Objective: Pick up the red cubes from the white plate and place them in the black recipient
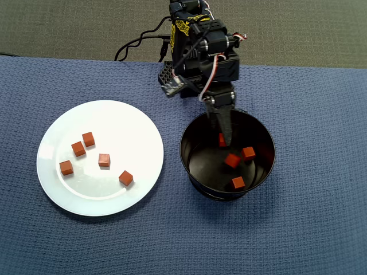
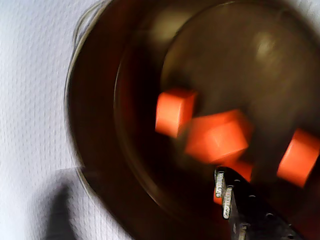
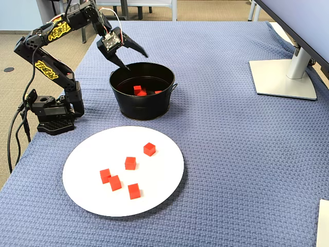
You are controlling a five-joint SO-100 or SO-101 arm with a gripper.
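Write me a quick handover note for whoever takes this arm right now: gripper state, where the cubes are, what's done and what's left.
Gripper: open and empty, above the black recipient.
In the recipient: three red cubes lie clear on the bottom in the overhead view, e.g., and a fourth shows beside the gripper finger, already lying there.
On the white plate: five cubes remain, e.g..
Left to do: move those five into the recipient.
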